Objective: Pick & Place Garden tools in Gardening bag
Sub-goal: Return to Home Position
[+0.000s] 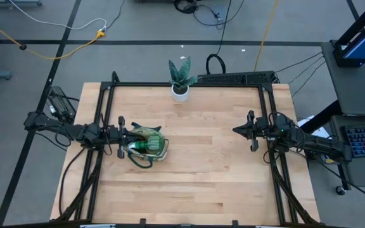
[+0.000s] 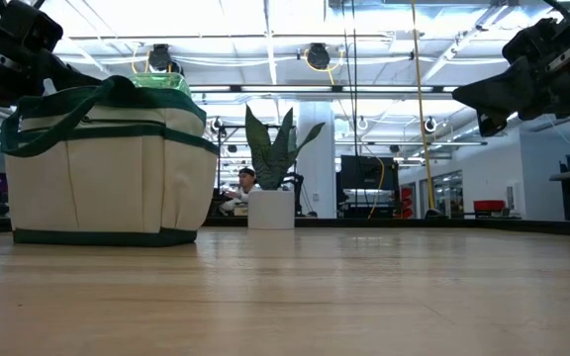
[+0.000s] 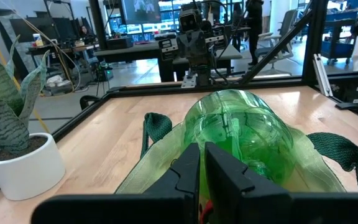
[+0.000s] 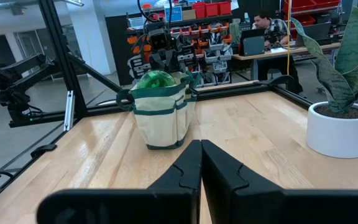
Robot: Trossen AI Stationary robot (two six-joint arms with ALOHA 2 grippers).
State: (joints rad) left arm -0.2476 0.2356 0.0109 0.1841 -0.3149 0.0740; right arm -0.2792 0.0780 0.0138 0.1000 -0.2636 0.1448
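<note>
The cream canvas gardening bag (image 1: 147, 144) with green trim stands upright on the table's left half, resting on its flat bottom (image 2: 107, 235). A clear green plastic bottle (image 3: 241, 130) sticks out of its open top, also seen in the low view (image 2: 161, 81). No other garden tools show outside the bag. My left gripper (image 1: 124, 134) hovers at the bag's left rim, just above it, with its fingers (image 3: 188, 171) shut and nothing seen between them. My right gripper (image 1: 236, 131) hangs shut and empty over the table's right half, pointing toward the bag (image 4: 160, 112).
A green plant in a white pot (image 1: 181, 79) stands at the table's far edge, in the middle. A black frame (image 1: 189, 84) runs around the table. Bare wood (image 1: 201, 171) lies between the two arms and toward the near edge. A person sits at a desk (image 4: 269, 25) beyond the table.
</note>
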